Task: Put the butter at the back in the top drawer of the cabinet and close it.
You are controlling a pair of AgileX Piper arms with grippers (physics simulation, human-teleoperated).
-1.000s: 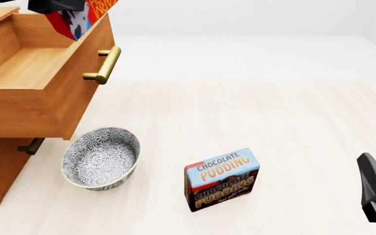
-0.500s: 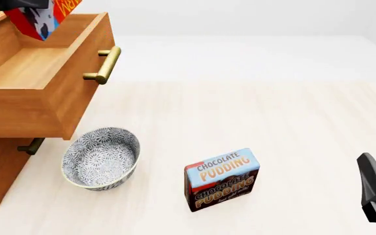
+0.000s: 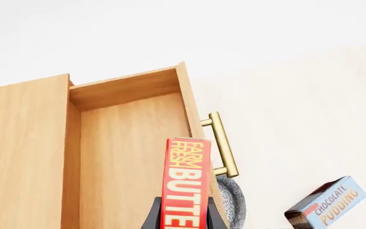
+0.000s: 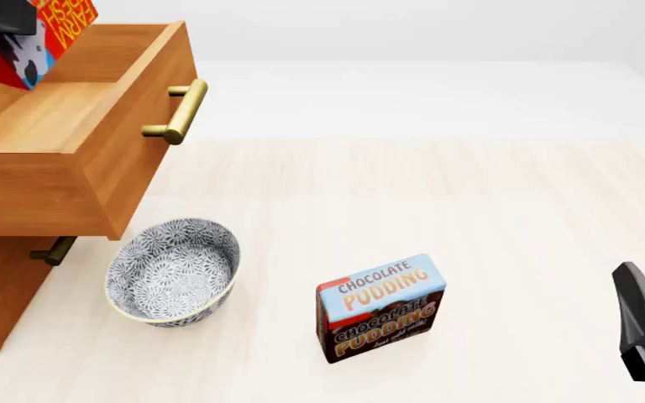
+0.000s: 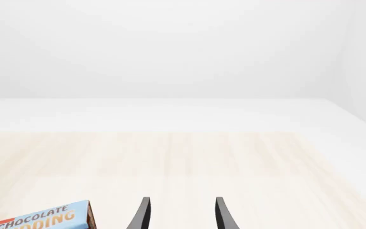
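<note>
Holding butter (image 3: 185,183) clamped in my left hand (image 3: 183,217) above open top drawer (image 4: 48,113) — box long axis runs along drawer depth, cavity directly below. Right hand (image 5: 179,214) spread, empty, far off over bench (image 4: 469,235).

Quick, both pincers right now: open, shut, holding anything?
Left pincer: shut on the butter, above the open top drawer.
Right pincer: open, holding nothing.

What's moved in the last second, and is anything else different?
The left tool, still shut on the butter, has carried it leftward in the front view, from over the drawer's handle end to above its inside. Nothing let go. Drawer, bowl, pudding box and right tool are unchanged.
</note>
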